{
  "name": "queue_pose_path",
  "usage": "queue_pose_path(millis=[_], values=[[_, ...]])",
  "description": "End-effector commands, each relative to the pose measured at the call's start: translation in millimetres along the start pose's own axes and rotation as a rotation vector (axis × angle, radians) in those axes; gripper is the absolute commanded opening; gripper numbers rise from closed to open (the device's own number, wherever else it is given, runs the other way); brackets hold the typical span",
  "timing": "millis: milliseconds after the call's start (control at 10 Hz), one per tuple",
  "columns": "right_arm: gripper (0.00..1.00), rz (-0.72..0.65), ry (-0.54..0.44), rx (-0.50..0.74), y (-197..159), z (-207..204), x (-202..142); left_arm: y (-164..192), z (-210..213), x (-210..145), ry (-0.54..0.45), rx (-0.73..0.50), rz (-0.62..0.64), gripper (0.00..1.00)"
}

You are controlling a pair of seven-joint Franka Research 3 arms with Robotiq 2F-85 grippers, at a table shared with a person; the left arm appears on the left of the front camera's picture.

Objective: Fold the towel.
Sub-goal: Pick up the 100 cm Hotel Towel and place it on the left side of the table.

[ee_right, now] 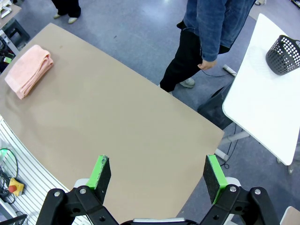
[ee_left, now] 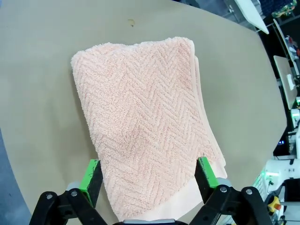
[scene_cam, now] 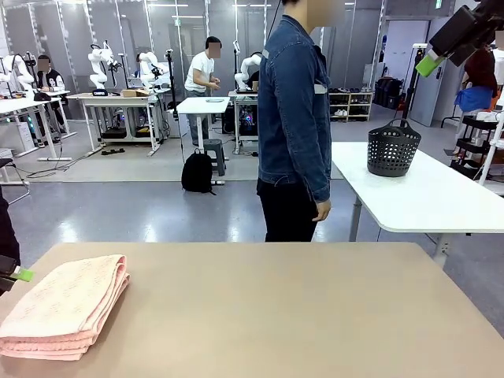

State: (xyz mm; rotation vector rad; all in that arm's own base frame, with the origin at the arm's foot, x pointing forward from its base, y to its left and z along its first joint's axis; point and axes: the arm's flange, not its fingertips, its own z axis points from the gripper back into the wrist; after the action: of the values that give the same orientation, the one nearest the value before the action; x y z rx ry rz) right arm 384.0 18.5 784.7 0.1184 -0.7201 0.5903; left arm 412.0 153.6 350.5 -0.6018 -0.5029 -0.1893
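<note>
The pale salmon-pink towel [scene_cam: 63, 309] lies folded in a thick stack at the near left of the tan table [scene_cam: 299, 315]. Its herringbone top [ee_left: 140, 122] shows from above in the left wrist view, and it appears small at the far left of the table [ee_right: 28, 69] in the right wrist view. My left gripper [ee_left: 149, 176] hovers open above the towel's near end, with nothing between its green pads; one pad [scene_cam: 24, 275] peeks in at the left edge of the front view. High over the table's right side, my right gripper [ee_right: 157, 173] stands open and empty, also seen at the top right [scene_cam: 431, 63].
A person in a denim jacket [scene_cam: 293, 118] stands at the table's far edge, side on, hands down. Behind on the right, a white table [scene_cam: 425, 197] carries a black basket [scene_cam: 393, 148]. The tan table's middle and right are bare.
</note>
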Motion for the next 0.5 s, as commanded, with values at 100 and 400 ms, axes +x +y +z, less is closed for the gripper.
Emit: queue_pose_path(millis=[100, 400], values=[[1.0, -0.005, -0.003, 0.005, -0.4, -0.6, 0.3, 3.1, 0.1, 4.2, 0.005, -0.019, 0.001, 1.0], [1.0, -0.005, -0.003, 0.005, -0.4, -0.6, 0.3, 3.1, 0.1, 4.2, 0.005, -0.019, 0.001, 1.0]])
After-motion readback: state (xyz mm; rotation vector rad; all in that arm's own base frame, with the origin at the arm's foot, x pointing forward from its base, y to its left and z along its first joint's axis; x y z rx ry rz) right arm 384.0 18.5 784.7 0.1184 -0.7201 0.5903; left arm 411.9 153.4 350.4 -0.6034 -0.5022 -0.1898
